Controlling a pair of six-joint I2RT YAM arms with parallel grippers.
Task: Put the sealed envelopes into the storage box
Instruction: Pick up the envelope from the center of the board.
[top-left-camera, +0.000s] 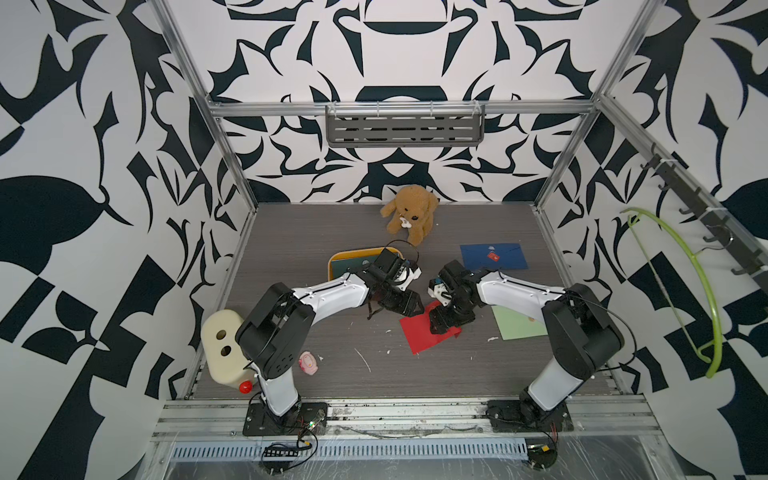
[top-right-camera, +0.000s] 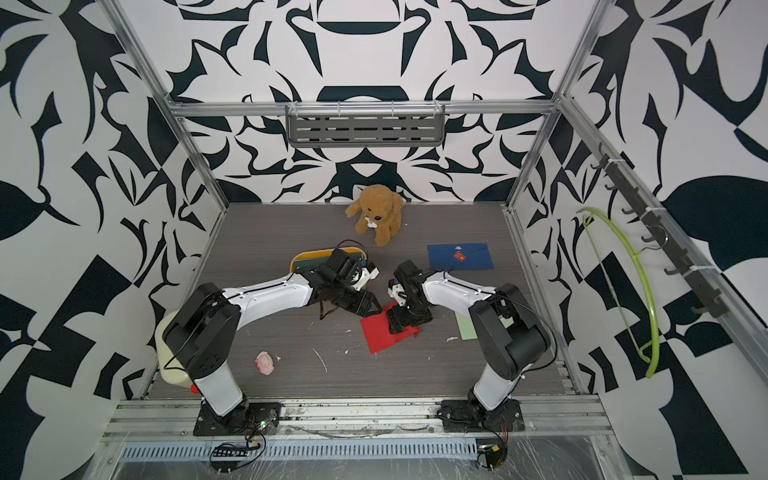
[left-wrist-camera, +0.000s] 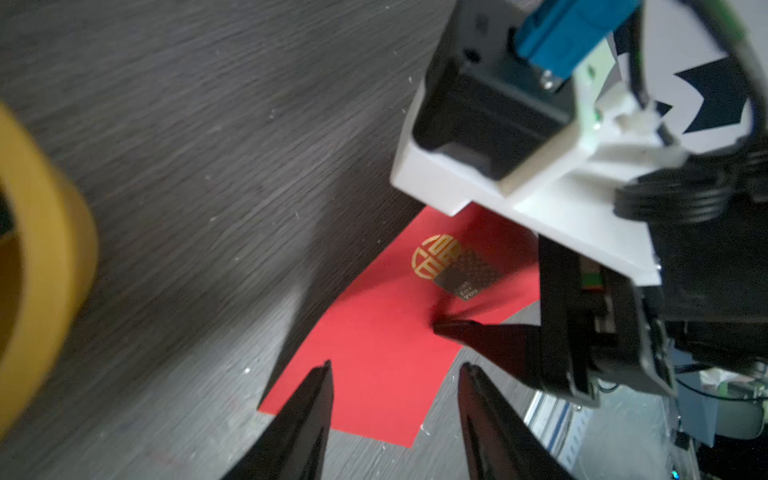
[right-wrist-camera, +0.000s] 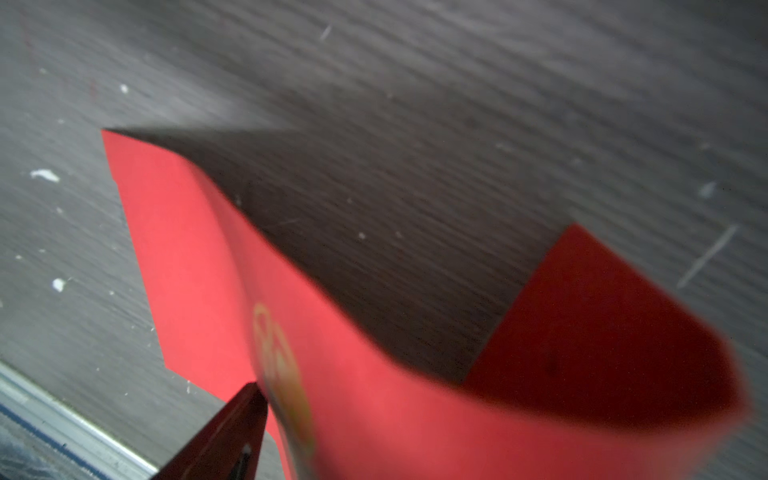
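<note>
A red envelope (top-left-camera: 419, 334) (top-right-camera: 380, 334) (left-wrist-camera: 374, 353) with a gold seal lies mid-table. My right gripper (top-left-camera: 442, 324) (top-right-camera: 401, 324) is closing on it across its width. The paper bows up between the jaws in the right wrist view (right-wrist-camera: 187, 249), where only one finger (right-wrist-camera: 245, 415) shows. My left gripper (top-left-camera: 411, 306) (left-wrist-camera: 397, 365) hovers open over the envelope's corner, holding nothing. The yellow storage box (top-left-camera: 334, 268) (top-right-camera: 297, 262) (left-wrist-camera: 41, 249) sits behind the left arm with a dark green envelope (top-left-camera: 353, 266) in it. A navy envelope (top-left-camera: 492, 256) and a pale green envelope (top-left-camera: 519, 322) lie to the right.
A brown plush dog (top-left-camera: 411, 214) sits at the back wall. A cream box with two holes (top-left-camera: 220, 345) and a small pink toy (top-left-camera: 308, 363) lie by the left arm's base. A green hanger (top-left-camera: 681, 282) hangs on the right wall.
</note>
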